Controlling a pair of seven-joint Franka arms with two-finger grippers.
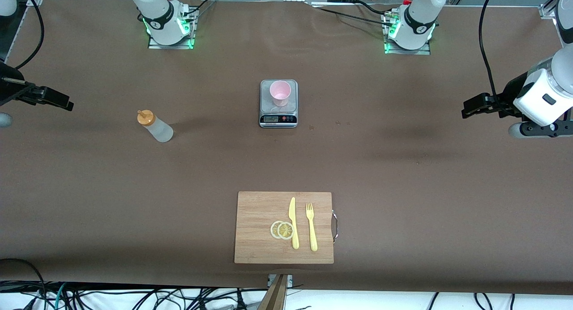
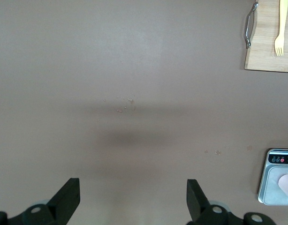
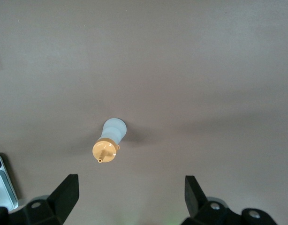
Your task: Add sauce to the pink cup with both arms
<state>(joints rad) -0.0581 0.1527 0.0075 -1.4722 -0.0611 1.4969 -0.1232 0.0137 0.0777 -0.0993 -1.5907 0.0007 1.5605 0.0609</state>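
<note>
Well, both my grippers hang released and empty: the right gripper [image 1: 67, 105] over bare table at its own end, the left gripper [image 1: 465, 110] likewise. The sauce [image 1: 155, 127] stands upright toward my right arm's end, well apart from the cup [image 1: 280, 92] on the scale [image 1: 278, 119]. It's likely light, soft and squeezable; I'd clasp mid-body, below the cap.

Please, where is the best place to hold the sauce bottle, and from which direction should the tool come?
Probably the middle of its body. The sauce bottle stands upright and apart from other things, its body round and wider than the orange cap, so a level approach from the side should suit. The open right tool is at that end of the table; the open left tool waits at the other end.
</note>
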